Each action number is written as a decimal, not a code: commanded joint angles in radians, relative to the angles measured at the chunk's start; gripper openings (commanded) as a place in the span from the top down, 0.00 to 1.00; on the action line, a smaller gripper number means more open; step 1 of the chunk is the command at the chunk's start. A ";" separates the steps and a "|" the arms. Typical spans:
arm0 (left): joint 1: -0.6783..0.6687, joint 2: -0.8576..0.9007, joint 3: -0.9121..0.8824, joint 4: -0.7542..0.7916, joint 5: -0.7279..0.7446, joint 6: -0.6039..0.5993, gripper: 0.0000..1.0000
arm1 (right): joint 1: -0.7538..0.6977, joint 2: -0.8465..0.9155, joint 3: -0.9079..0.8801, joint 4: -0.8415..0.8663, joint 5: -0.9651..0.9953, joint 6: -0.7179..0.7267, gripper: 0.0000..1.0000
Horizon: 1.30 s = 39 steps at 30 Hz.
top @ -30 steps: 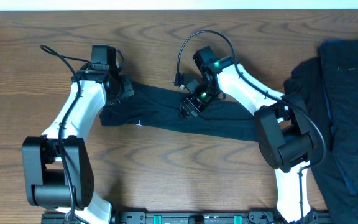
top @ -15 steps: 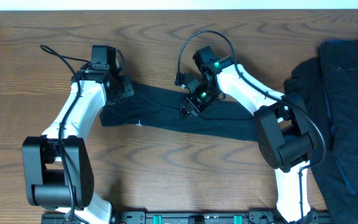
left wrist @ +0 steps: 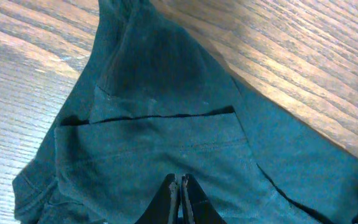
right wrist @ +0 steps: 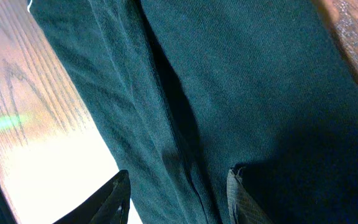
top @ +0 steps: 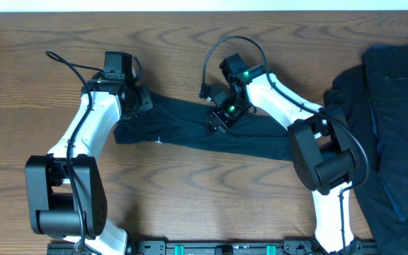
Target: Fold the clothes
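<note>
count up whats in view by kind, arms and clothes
robot arms: 2, the left arm and the right arm
dark garment stretched out between the arms: 1
heap of dark clothes at the right edge: 1, the number of pieces in it cannot be told
total: 4

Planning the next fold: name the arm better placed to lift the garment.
Right, probably: the left gripper is shut, seemingly empty above the dark garment near its end; the right gripper stands open astride cloth.
</note>
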 commanded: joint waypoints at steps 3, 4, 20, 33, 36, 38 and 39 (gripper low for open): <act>-0.002 0.004 -0.005 -0.003 -0.005 0.021 0.94 | 0.007 0.009 0.015 -0.010 -0.005 0.009 0.52; -0.002 0.003 -0.005 -0.003 -0.005 0.021 0.94 | 0.007 0.009 0.019 -0.016 -0.005 0.010 0.52; -0.002 0.003 -0.005 -0.004 -0.005 0.021 0.94 | 0.030 0.009 0.028 -0.090 -0.016 0.009 0.49; -0.002 0.003 -0.005 -0.004 -0.005 0.021 0.94 | 0.066 0.009 0.028 -0.132 -0.016 0.005 0.49; -0.002 0.003 -0.005 -0.004 -0.005 0.021 0.94 | 0.066 0.009 0.028 -0.138 -0.016 0.005 0.48; -0.002 0.003 -0.005 -0.004 -0.005 0.021 0.94 | 0.069 0.009 0.028 -0.152 -0.017 0.005 0.48; -0.002 0.004 -0.005 -0.004 -0.005 0.021 0.94 | 0.071 0.009 0.028 -0.156 -0.016 0.005 0.47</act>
